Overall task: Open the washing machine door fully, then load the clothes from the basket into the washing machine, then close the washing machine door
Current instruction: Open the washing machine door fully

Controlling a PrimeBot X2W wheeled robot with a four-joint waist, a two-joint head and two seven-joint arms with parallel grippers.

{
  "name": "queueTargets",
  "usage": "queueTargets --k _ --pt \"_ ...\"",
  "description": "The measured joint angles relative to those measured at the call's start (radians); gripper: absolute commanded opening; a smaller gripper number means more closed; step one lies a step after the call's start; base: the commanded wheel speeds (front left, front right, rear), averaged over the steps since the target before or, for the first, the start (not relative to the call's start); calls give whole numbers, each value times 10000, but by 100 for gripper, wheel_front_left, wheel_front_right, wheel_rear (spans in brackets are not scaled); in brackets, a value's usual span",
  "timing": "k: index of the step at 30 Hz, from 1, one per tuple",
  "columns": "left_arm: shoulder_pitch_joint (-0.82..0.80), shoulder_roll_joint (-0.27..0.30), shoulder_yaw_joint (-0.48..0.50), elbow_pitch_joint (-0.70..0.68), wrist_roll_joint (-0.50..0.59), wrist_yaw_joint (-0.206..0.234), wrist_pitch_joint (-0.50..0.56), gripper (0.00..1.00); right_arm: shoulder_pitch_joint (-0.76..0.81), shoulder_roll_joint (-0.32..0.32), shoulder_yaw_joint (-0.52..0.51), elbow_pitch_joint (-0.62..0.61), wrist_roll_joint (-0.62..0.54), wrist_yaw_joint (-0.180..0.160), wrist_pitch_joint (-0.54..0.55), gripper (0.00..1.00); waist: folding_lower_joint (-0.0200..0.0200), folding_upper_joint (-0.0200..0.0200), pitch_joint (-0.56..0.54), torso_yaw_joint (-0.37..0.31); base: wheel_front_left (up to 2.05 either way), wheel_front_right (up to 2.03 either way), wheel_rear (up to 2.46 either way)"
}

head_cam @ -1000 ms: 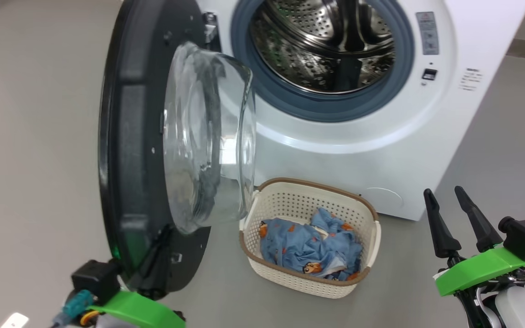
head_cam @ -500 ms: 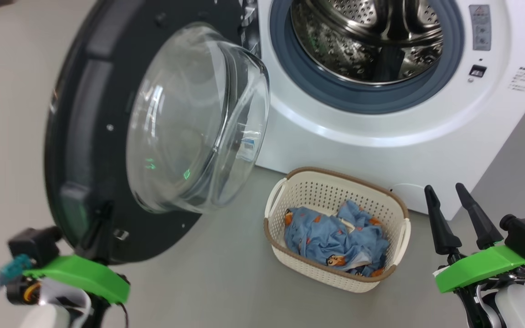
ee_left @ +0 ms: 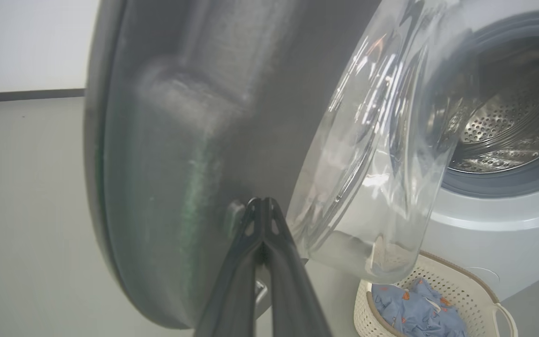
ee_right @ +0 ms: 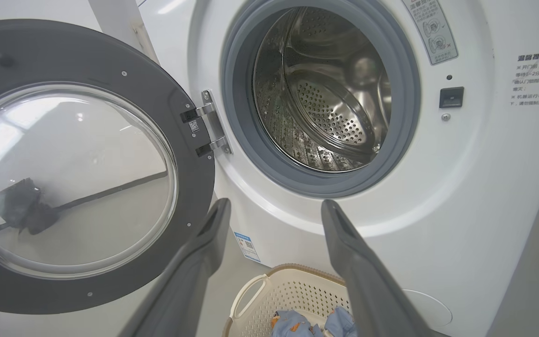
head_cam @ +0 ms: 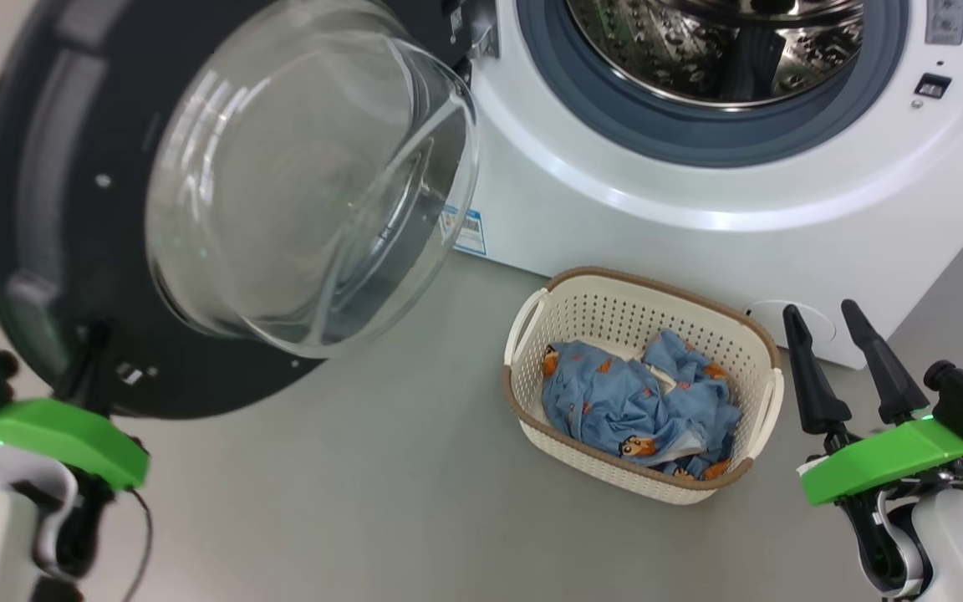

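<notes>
Two grippers are working before the washing machine (head_cam: 615, 226): the left gripper (ee_left: 261, 203), pinched together on nothing, is touching the lower rim of the washing machine door (head_cam: 30, 209), hanging wide open at the machine's left. The right gripper (head_cam: 820, 316) is hovering spread and empty near the basket (head_cam: 657, 288) of clothes (head_cam: 632, 401) sitting before the machine, open floor (head_cam: 364, 485) lying between basket and door rim.

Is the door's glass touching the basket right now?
Apart. In the head view a strip of bare grey floor shows between the glass bulge of the door and the near rim of the basket.
</notes>
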Motion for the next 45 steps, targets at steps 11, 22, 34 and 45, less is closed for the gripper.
queueTargets --k 11,22,34,45 --pt "-1636 616 2 1902 25 -426 -109 0 -389 -215 42 -13 -69 0 0 100 0 0 690 -67 0 0 0" --pt "-3267 932 -157 3649 81 -596 -339 0 -830 -384 159 38 -82 0 0 100 1 0 1223 -186 0 0 0" --pt "-3758 911 -533 4606 125 -742 -828 0 -845 -351 102 63 -82 0 0 100 -1 0 1060 -172 0 0 0" --pt "-3562 909 -1045 4692 -19 -761 -1296 0 -798 -242 35 75 -81 0 0 100 -1 0 735 -231 0 0 0"
